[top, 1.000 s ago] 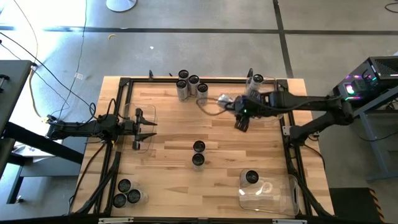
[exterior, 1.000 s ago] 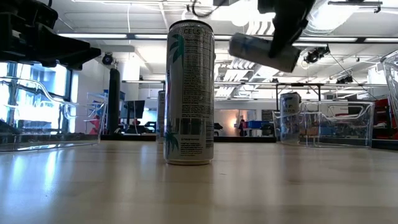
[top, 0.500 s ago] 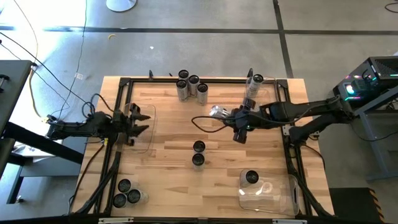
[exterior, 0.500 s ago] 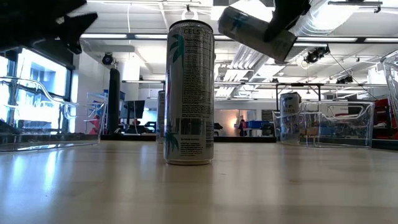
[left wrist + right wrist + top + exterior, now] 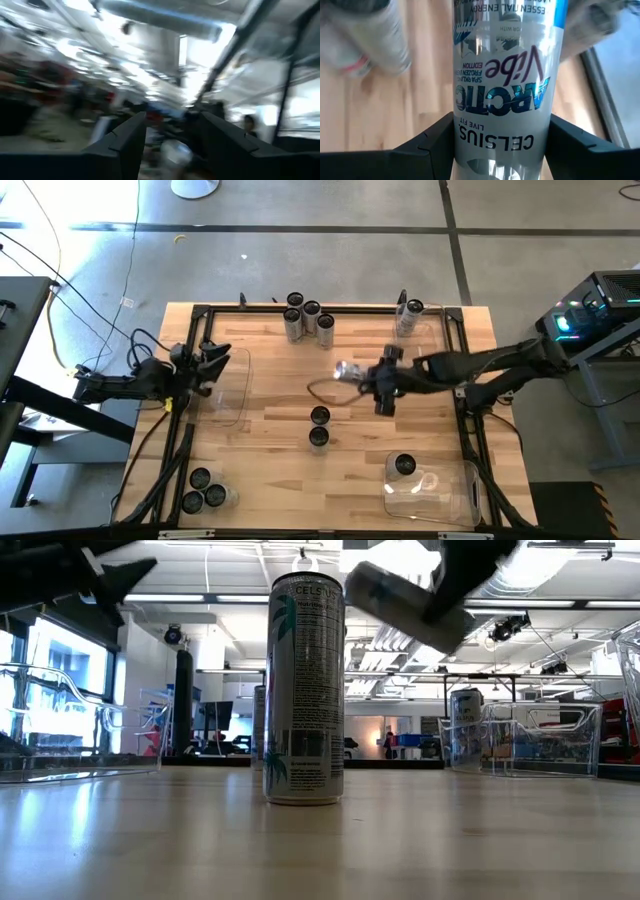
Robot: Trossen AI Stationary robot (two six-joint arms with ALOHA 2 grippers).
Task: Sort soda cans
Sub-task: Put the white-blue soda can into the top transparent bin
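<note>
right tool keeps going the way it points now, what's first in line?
The table top: the right tool, gripping a soda can sideways in the air, points mostly down. Heights unclear.

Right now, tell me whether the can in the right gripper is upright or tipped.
Tipped. The can lies sideways off the table, clamped in the right gripper.

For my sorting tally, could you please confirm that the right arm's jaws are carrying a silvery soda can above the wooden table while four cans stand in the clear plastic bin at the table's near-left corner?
Not quite: the high view shows three cans there, not four. The right gripper does carry a silvery soda can above the wooden table.
</note>
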